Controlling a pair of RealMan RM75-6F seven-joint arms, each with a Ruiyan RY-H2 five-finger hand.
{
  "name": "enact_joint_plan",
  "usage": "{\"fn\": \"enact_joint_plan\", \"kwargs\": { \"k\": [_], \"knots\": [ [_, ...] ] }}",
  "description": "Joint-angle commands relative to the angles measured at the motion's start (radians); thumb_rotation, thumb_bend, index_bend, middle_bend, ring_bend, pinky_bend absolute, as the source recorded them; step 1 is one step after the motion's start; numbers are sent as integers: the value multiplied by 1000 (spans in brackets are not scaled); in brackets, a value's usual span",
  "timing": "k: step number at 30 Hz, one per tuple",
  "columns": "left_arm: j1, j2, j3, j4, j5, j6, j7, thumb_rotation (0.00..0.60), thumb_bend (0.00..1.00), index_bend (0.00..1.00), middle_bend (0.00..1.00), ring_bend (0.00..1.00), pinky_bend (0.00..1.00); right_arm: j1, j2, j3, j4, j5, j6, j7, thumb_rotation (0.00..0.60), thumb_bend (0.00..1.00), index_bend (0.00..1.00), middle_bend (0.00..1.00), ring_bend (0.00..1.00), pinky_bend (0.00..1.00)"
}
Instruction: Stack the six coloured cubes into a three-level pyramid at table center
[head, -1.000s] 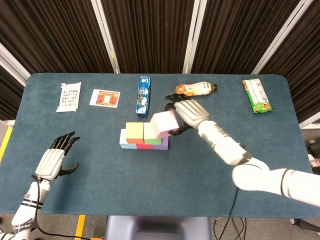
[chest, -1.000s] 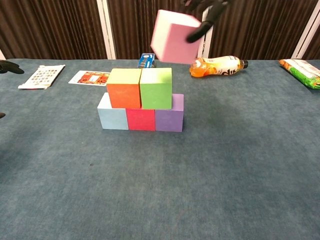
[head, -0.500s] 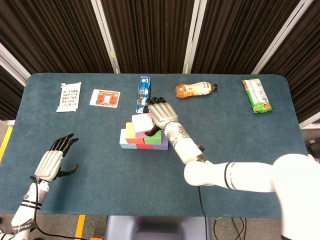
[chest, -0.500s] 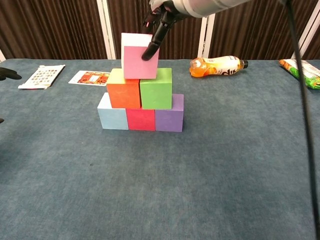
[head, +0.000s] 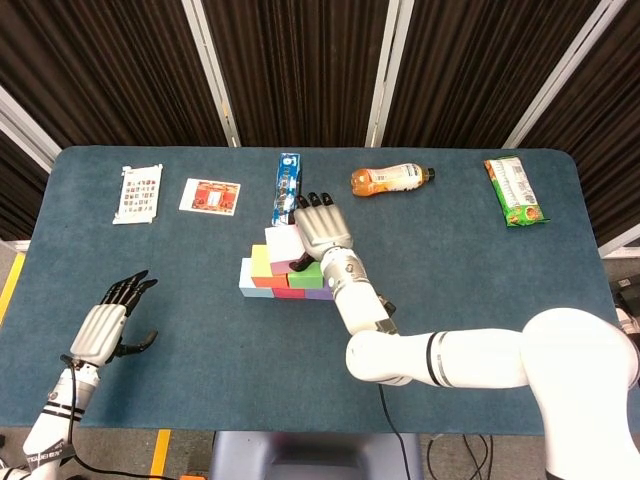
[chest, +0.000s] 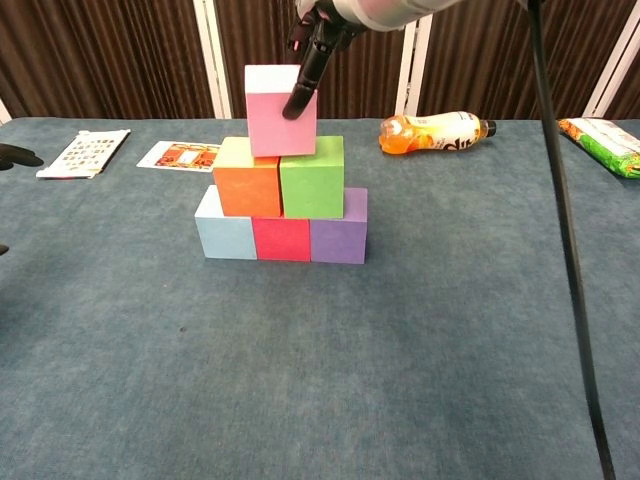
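Three cubes form the bottom row at table centre: light blue (chest: 226, 232), red (chest: 281, 238) and purple (chest: 338, 235). An orange cube (chest: 248, 182) and a green cube (chest: 312, 178) sit on them. The pink cube (chest: 275, 118) rests on top, across the seam of those two. My right hand (head: 322, 228) reaches to it from the right and grips it, the thumb (chest: 298, 100) pressed on its front face. My left hand (head: 100, 328) hovers at the near left table edge, fingers apart, holding nothing.
Along the far side lie a white printed card (head: 137, 193), a red packet (head: 210, 196), a blue box (head: 287, 190), an orange drink bottle (head: 390, 179) and a green snack bag (head: 515, 190). My right forearm runs from the stack toward the near edge.
The right hand carried the pink cube from the air right of the stack leftward and down onto the orange and green cubes. Over the last half second it barely moved. The left hand stayed put.
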Motion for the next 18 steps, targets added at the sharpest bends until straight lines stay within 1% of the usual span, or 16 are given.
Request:
{"fn": "enact_joint_plan", "kwargs": {
  "k": [1, 10, 18],
  "knots": [
    [0, -4, 1, 5, 2, -1, -6, 600, 330, 105, 0, 0, 80, 0, -16, 15, -5, 15, 26, -18, 600, 297, 482, 184, 43, 50],
    [1, -11, 5, 25, 6, -3, -28, 600, 331, 101, 0, 0, 80, -4, -60, 61, 9, 44, 76, -64, 600, 297, 480, 184, 43, 40],
    [4, -17, 8, 44, 8, -4, -48, 600, 331, 97, 0, 0, 80, -15, -83, 99, 22, 65, 98, -106, 600, 297, 474, 184, 43, 32]
  ]
}}
